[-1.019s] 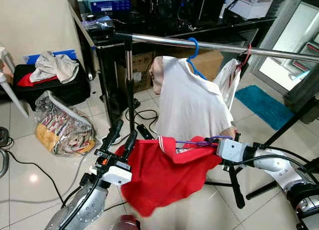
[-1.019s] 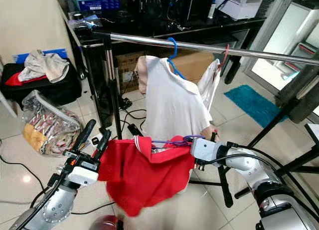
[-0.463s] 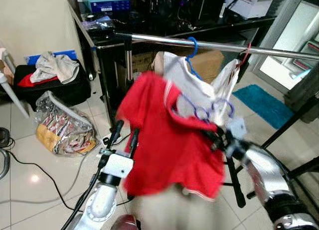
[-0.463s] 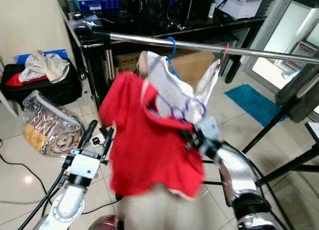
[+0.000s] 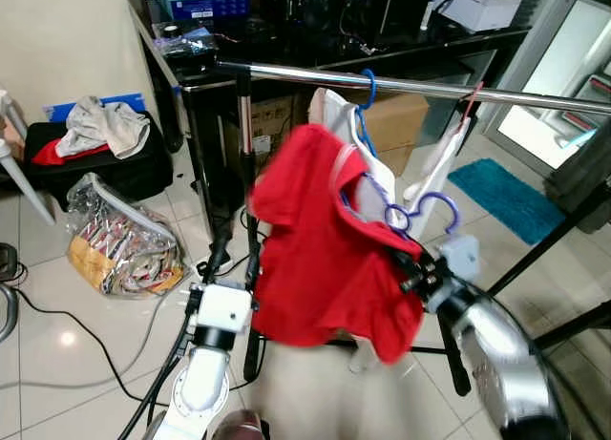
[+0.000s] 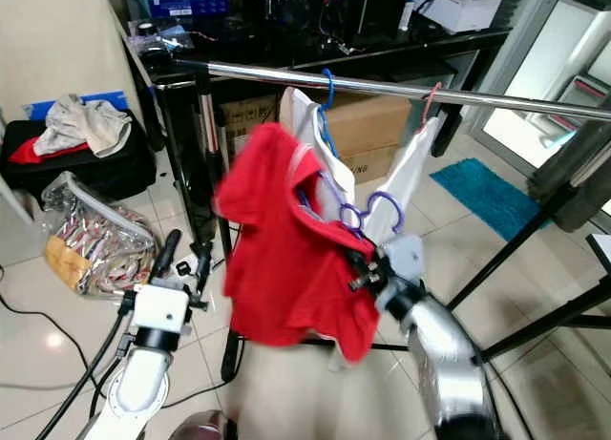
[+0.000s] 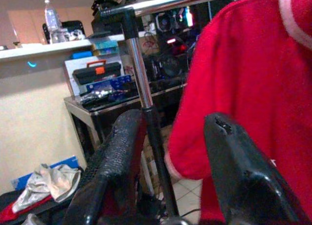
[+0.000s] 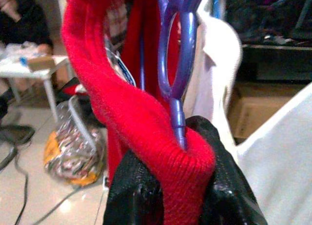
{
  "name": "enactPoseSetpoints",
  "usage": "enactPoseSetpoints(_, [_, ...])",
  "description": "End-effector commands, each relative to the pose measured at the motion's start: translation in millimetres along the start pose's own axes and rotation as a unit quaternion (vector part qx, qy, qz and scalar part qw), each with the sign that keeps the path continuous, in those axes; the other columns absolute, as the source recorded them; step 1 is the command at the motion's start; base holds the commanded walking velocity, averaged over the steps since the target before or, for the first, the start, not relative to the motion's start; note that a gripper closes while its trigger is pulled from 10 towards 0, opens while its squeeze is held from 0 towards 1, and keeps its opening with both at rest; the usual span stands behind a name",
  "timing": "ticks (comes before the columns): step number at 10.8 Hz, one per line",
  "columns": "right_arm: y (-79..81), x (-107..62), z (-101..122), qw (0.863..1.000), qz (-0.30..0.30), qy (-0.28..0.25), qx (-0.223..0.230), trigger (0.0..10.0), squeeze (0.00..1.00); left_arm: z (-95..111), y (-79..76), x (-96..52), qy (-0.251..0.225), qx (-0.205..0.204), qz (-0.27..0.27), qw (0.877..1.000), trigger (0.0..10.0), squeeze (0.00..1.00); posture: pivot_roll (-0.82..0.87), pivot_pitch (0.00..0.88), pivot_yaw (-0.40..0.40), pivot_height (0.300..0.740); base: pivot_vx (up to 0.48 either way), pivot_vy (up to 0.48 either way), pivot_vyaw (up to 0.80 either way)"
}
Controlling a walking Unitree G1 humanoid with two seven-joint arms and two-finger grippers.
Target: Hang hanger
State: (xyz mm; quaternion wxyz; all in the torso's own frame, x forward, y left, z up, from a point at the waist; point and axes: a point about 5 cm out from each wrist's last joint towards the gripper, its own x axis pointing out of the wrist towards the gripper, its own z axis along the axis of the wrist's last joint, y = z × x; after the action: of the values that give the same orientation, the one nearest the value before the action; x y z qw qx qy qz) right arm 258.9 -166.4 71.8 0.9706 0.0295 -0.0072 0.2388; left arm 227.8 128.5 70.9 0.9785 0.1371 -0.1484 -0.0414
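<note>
Right gripper (image 5: 412,271) clenches purple hanger (image 5: 420,211) through red shirt (image 5: 325,249); its hook, at 5 o'clock below the rail (image 5: 420,87), may snag white shirt (image 5: 382,178). Left gripper (image 7: 170,161) gapes empty.

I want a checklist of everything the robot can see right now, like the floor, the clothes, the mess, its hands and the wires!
Surface: tiled floor, pale and glossy.
Job's things: red shirt on a purple hanger, held up below the steel rail, hook not yet over it. A white shirt on a blue hanger hangs there already.
Clutter: clear bag, black suitcase with a grey cloth on top, cardboard box.
Grippers: right tool shut on the hanger and shirt collar; left tool open, beside the rack pole.
Cables: black cable across the floor.
Surroundings: black desk, teal mat.
</note>
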Motion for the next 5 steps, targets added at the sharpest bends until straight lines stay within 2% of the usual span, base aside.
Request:
enactPoseSetpoints(1, [-2.9, -2.3, 16.5, 0.999, -0.023, -0.037, -0.013, 10.0, 0.0, 2.1, 0.2, 3.7, 0.0, -0.005, 0.009, 1.0, 10.0, 0.0, 0.22, 0.038, -0.059, 0.74, 0.0, 0.0, 0.0])
enactPoseSetpoints(3, [-3.9, -13.8, 13.3, 0.998, -0.04, -0.019, -0.043, 10.0, 0.0, 1.1, -2.6, 5.2, 0.005, -0.01, 0.005, 1.0, 10.0, 0.0, 0.22, 0.038, -0.059, 0.74, 0.0, 0.0, 0.0])
enactPoseSetpoints(5, [-17.8, -31.5, 17.6, 0.995, -0.081, -0.01, -0.064, 10.0, 0.0, -2.1, -5.3, 6.3, 0.015, -0.017, 0.0, 1.0, 10.0, 0.0, 0.21, 0.032, -0.063, 0.74, 0.0, 0.0, 0.0])
